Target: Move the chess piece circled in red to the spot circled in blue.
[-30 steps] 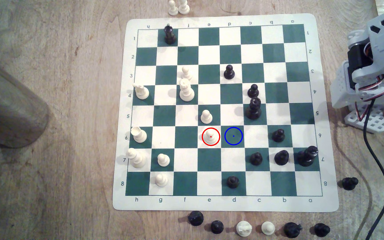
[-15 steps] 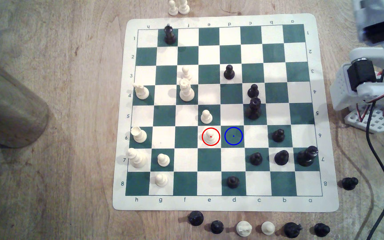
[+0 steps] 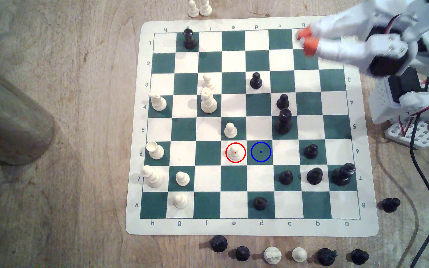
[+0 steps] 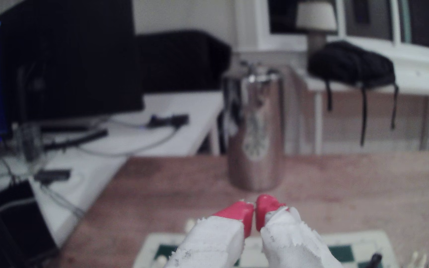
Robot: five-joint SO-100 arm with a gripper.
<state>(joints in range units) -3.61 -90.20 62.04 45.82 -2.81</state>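
Observation:
The chess piece circled in red [image 3: 235,152] is a small cream pawn standing upright on a white square of the green and white board [image 3: 249,226], in row 6. Right beside it, toward the exterior view's right, is the spot circled in blue [image 3: 261,152], a bare dark green square. My gripper [image 3: 304,40] hovers high over the board's far right corner, well away from both. Its orange-tipped white fingers [image 4: 241,215] are pressed together with nothing between them.
Cream and black pieces stand across the board; a cream pawn [image 3: 230,129] sits just behind the circled one and a tall black piece [image 3: 283,121] is near the blue ring. Captured pieces [image 3: 272,255] line the front edge. A metal tumbler [image 3: 7,113] stands at the exterior view's left.
The arm has swung out from the exterior view's right edge, bringing the gripper over the board's far right corner. No chess piece has moved.

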